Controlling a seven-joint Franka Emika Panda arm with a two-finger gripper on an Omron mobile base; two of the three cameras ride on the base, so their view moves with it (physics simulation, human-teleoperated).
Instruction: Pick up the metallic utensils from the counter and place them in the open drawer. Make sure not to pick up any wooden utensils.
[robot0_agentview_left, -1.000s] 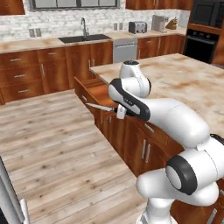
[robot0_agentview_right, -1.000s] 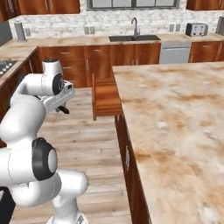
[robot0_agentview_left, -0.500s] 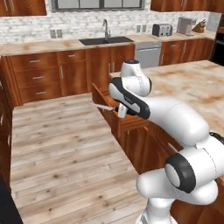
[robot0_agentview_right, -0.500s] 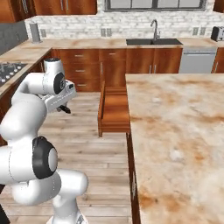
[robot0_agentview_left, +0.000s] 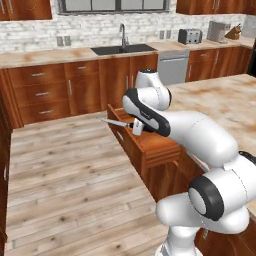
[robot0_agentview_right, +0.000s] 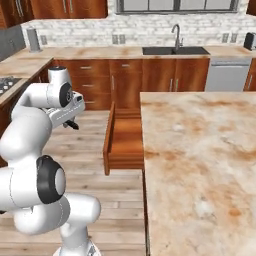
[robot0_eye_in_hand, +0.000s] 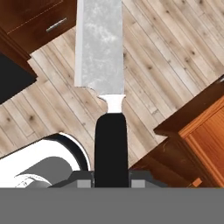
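now end effector (robot0_eye_in_hand: 111, 180) gripping knife (robot0_eye_in_hand: 105, 83), beside drawer (robot0_agentview_left: 150, 142)

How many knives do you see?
1. The knife is held by its black handle in the gripper, blade out over the wood floor beside the open drawer. Others may be hidden.

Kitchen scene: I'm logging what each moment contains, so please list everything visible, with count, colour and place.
knife: one, silver blade, black handle, held over the floor beside the drawer
drawer: one, red-brown, pulled open from the island
counter: one, beige stone with orange marbling, island top
floor: light wood planks
sink: one, dark, with faucet, in the wall countertop
dishwasher: one, silver, right of the sink
toaster: one, silver, on the wall countertop
cabinets: red-brown, along the wall
arm: one, white with dark joints
gripper: one, jaws closed on the knife handle
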